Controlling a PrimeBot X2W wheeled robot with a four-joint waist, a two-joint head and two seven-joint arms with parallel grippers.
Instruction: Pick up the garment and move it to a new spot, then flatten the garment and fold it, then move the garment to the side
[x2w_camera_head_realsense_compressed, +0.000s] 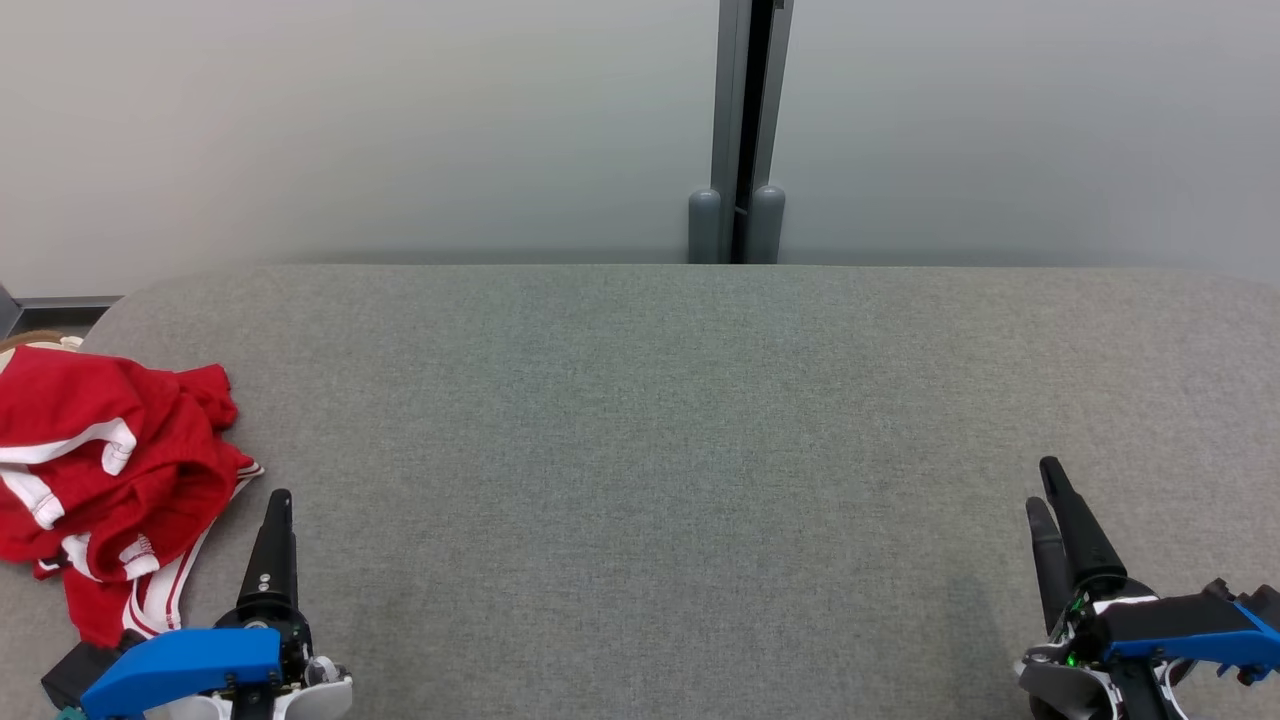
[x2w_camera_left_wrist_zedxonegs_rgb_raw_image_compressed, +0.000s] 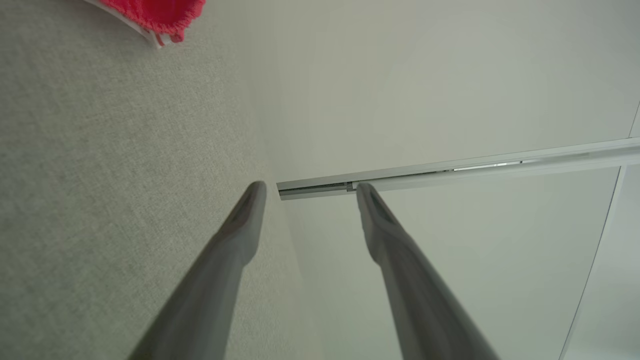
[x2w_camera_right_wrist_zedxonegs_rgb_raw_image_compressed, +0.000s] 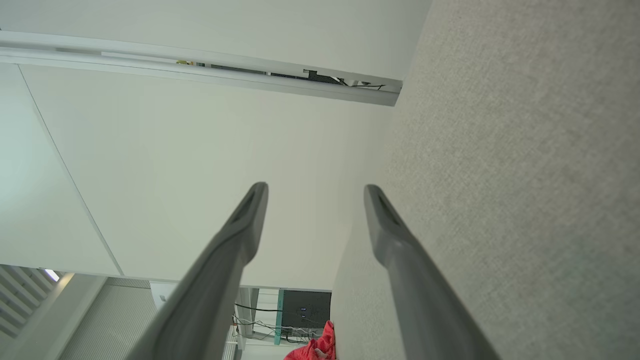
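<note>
A crumpled red garment with white trim lies in a heap at the left edge of the grey fabric-covered table. A corner of the garment shows at the top of the left wrist view, and a bit of the garment shows at the bottom of the right wrist view. My left gripper stands open just right of the heap, holding nothing. At the lower right my right gripper is open and empty above the bare cloth. In each wrist view the fingers stand spread apart.
A pale wall runs behind the table's far edge, with a grey vertical post at its middle. Off the table's left corner a strip of floor and a tan object show.
</note>
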